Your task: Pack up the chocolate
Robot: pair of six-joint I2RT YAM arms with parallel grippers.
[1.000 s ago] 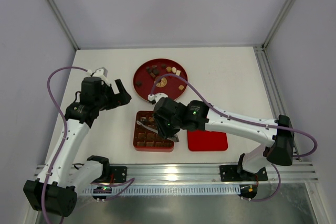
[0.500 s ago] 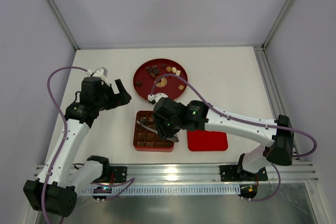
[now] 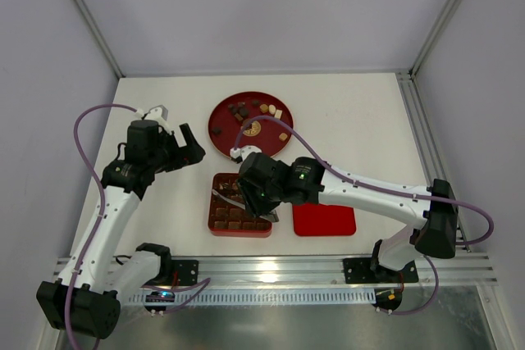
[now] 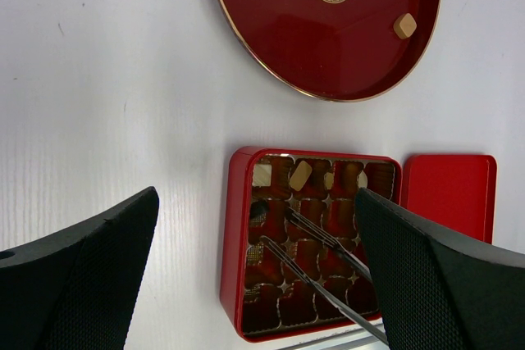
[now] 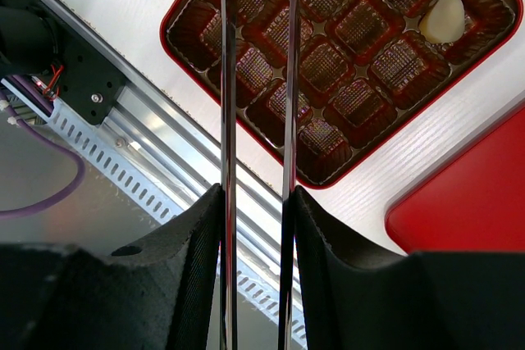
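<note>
The work lay on a white table inside a pale-walled enclosure. The chocolate sat mostly loose on the round red plate at the far side, with a few pieces in compartments of the red box. The pieces were judged light, rigid, smooth and easily marked, best nipped gently across opposite flat sides. The right gripper clamped tweezers over the box, prongs apart with nothing seen between them. The left gripper stood spread, holding nothing.

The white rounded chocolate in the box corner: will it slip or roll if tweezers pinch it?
Probably slippery: the white chocolate looks smooth and rounded, so the thin tweezers may lose it. Its compartment should stop rolling.
</note>
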